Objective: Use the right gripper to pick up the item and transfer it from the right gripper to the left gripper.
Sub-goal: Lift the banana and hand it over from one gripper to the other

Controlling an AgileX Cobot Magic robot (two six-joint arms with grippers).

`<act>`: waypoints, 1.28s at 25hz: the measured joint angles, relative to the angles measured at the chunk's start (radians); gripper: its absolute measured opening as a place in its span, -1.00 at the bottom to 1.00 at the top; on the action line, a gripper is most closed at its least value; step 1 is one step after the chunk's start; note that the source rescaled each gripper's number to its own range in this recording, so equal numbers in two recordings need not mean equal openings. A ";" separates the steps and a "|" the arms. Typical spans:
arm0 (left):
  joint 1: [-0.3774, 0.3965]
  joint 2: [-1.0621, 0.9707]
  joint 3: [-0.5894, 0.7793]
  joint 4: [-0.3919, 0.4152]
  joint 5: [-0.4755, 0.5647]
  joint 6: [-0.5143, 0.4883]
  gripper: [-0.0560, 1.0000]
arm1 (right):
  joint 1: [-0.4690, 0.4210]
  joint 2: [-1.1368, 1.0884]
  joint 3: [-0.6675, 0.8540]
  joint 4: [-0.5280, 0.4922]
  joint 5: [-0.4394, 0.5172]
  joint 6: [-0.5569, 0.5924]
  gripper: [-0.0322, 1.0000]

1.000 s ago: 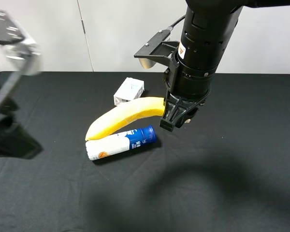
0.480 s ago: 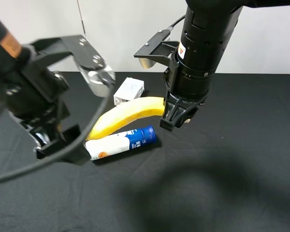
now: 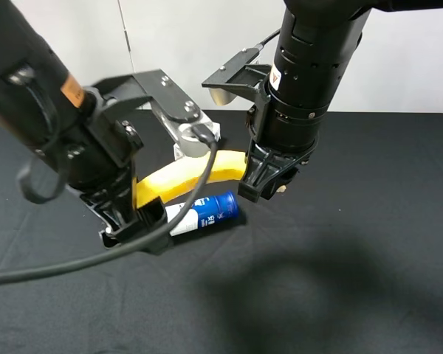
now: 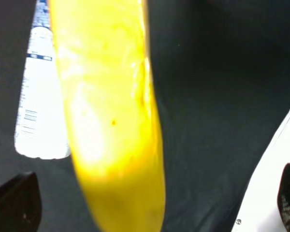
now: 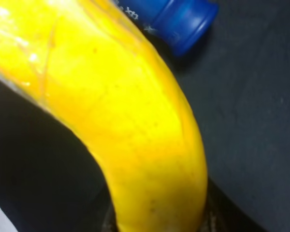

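At left, the bulky black arm with the small orange sticker and silver-grey bracket reaches in over the black-covered bench (image 3: pixel 369 251). Its left pincer (image 3: pixel 136 210) stands wide apart, holding nothing. The left wrist view shows the curved yellow banana (image 3: pixel 181 179) running down the gap between the two black fingertips (image 4: pixel 14 205), with no visible contact on either side.

The banana's long axis runs across the scene from its free left end, inside that open pincer, up to its right end. It appears to hang well above the white-and-blue tube (image 3: pixel 207 212), which lies on the bench roughly parallel to it and far beneath.

At right, the short black right pincer (image 3: pixel 266 184), on the thick glossy arm, is clamped on the banana's right end and carries it alone.

The handover looks about to happen. The banana's free end already lies between the left jaws, so the left pincer most likely needs only to close across the fruit's width before the right one lets go.
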 joint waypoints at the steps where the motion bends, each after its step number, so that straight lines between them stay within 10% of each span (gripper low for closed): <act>1: 0.000 0.011 0.000 0.000 -0.003 0.000 0.94 | 0.000 0.000 0.000 0.004 0.000 0.000 -0.93; 32: 0.000 0.087 -0.006 -0.001 -0.111 0.001 0.43 | 0.000 0.000 0.000 0.016 -0.001 0.004 -0.93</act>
